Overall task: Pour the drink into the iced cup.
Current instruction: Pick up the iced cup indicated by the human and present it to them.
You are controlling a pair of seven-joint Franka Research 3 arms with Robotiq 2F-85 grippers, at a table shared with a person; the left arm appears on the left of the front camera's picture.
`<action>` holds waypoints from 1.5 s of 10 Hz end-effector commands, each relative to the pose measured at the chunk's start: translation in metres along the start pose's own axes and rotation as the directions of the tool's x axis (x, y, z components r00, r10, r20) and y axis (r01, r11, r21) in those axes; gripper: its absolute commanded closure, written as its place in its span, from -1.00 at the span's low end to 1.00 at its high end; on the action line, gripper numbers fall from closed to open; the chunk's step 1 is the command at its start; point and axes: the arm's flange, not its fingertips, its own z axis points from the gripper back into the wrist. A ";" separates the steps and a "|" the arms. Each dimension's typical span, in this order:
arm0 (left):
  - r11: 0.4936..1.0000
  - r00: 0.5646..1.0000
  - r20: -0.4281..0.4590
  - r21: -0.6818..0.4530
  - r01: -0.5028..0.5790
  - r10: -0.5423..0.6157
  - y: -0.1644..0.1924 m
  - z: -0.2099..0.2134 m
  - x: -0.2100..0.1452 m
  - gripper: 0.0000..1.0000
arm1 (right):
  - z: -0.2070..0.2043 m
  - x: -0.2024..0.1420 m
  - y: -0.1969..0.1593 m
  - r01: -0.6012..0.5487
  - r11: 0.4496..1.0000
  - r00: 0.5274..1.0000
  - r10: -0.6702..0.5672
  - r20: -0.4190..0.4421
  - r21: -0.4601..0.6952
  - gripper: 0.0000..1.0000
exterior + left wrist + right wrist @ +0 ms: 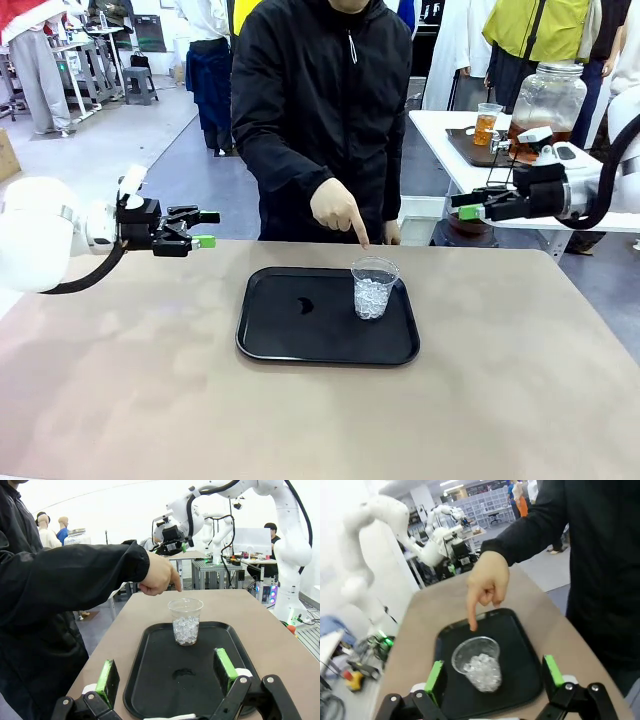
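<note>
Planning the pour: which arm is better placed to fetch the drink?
Probably right: the right end effector, open, hangs toward the drink dispenser; the left end effector sits across the tray from it.

- Black tray (275,335) lying flat on the table, a small dark smudge near its middle.
- Tan table (120,400).
- White side table (440,130), behind at right.
- Black jacket (300,100) at the far edge.

— Where's the left arm (40,245)?
— It reaches in from the left. The left claw (207,229) points level toward the middle, jaws wide apart, gripping nothing.
— And the right arm (620,180)?
— Mirrored from the right side. The right claw (465,205) points inward, jaws spread just as wide, green pads (436,680) bare.
</note>
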 end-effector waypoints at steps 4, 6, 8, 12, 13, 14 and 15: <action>1.000 1.000 0.003 0.000 -0.005 0.005 0.001 -0.001 0.002 -1.00 | -0.021 -0.023 -0.014 -0.097 0.995 0.993 0.099 0.063 -0.034 -1.00; 1.000 1.000 0.003 0.000 -0.005 0.005 0.001 -0.001 0.002 -1.00 | -0.014 -0.021 -0.008 -0.109 0.994 0.994 0.109 0.008 0.003 -1.00; 1.000 1.000 0.003 0.000 -0.005 0.005 0.001 -0.001 0.002 -1.00 | -0.014 -0.021 -0.008 -0.109 0.994 0.994 0.109 0.008 0.003 -1.00; 1.000 1.000 0.003 0.000 -0.005 0.005 0.001 -0.001 0.002 -1.00 | -0.043 -0.048 -0.026 -0.180 0.982 0.984 0.178 0.028 0.064 -1.00; 1.000 1.000 0.003 0.000 -0.005 0.005 0.001 -0.001 0.002 -1.00 | -0.049 -0.053 -0.029 -0.203 0.976 0.979 0.201 0.026 0.079 -1.00; 1.000 1.000 0.003 0.000 -0.005 0.005 0.001 -0.001 0.002 -1.00 | -0.055 -0.059 -0.031 -0.200 0.974 0.980 0.200 0.014 0.105 -1.00; 1.000 1.000 0.003 0.000 -0.005 0.005 0.001 -0.001 0.002 -1.00 | -0.061 -0.067 -0.032 -0.195 0.970 0.980 0.197 0.006 0.147 -1.00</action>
